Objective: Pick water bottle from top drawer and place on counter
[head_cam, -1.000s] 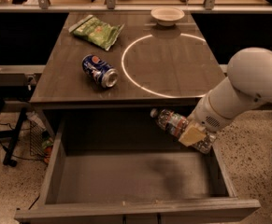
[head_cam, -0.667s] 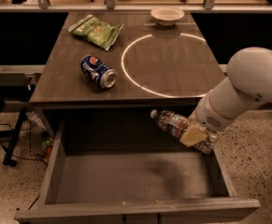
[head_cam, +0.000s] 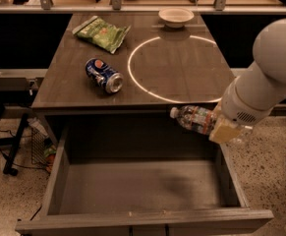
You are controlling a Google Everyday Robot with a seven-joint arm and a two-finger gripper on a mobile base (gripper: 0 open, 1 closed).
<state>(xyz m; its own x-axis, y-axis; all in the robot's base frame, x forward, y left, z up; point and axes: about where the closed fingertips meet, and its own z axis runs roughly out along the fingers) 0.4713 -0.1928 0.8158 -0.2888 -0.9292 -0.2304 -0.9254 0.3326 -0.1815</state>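
The water bottle [head_cam: 194,119] is clear with a colourful label and a small cap. It lies nearly level in the air, cap pointing left, over the right back part of the open top drawer [head_cam: 142,186], just below the counter's front edge. My gripper [head_cam: 223,128] is shut on the bottle's base end, with a tan finger pad over it. The white arm comes in from the right. The counter [head_cam: 182,77] with its white circle lies behind the bottle. The drawer floor is bare.
A blue Pepsi can [head_cam: 103,75] lies on its side on the counter left of the circle. A green snack bag [head_cam: 101,32] lies at the back left, and a white bowl [head_cam: 176,16] at the back. A metal stand [head_cam: 14,146] is at the left.
The bottle and gripper have risen slightly, the cap end now close to the counter's front edge. Nothing else moved.
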